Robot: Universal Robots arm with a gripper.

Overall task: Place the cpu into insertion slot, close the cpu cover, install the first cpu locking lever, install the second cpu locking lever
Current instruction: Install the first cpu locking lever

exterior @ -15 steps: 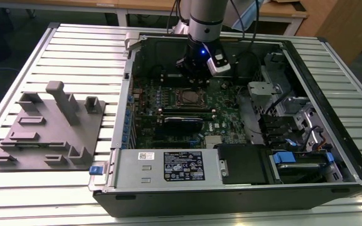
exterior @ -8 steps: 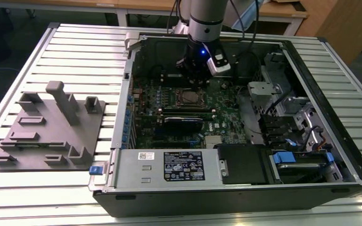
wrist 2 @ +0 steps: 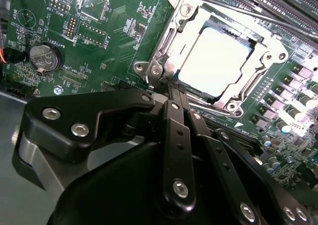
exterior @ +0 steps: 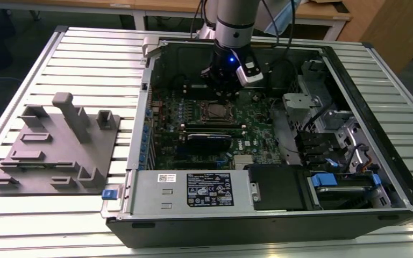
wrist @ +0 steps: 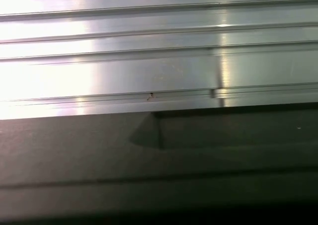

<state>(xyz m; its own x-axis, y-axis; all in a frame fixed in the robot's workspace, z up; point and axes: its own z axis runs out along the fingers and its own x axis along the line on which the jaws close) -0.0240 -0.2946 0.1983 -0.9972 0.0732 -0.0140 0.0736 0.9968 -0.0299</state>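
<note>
On the exterior view's left a grey moulded fixture (exterior: pixel 56 145) with pegs and blocks sits on the ribbed aluminium table (exterior: pixel 84 54). To its right lies the open black case (exterior: pixel 278 226), with the green board (exterior: pixel 257 134) inside. I hang in the upper middle of that view, my gripper (exterior: pixel 225 95) just above the cpu (exterior: pixel 214 110), which shows there as a small pale square; my own body hides the board behind it.

The second wrist view gives the detail. A round silver battery (wrist 2: pixel 45 57) sits well apart from the slot (wrist 2: pixel 233 30). The cpu (wrist 2: pixel 218 61), flat and glaring silver-white, lies in the slot, and the cover (wrist 2: pixel 166 36), a stamped shiny steel frame, lies down around it. A thin steel lever (wrist 2: pixel 258 17) runs along the far side; whether it is latched I cannot tell. My black jointed fingers (wrist 2: pixel 176 135) are drawn together with no gap, the gripper (wrist 2: pixel 170 88) tip at the cover's near corner. I pinch nothing there.

The first wrist view shows bright table slats (wrist: pixel 149 51) beside a dark matte surface I cannot identify.
</note>
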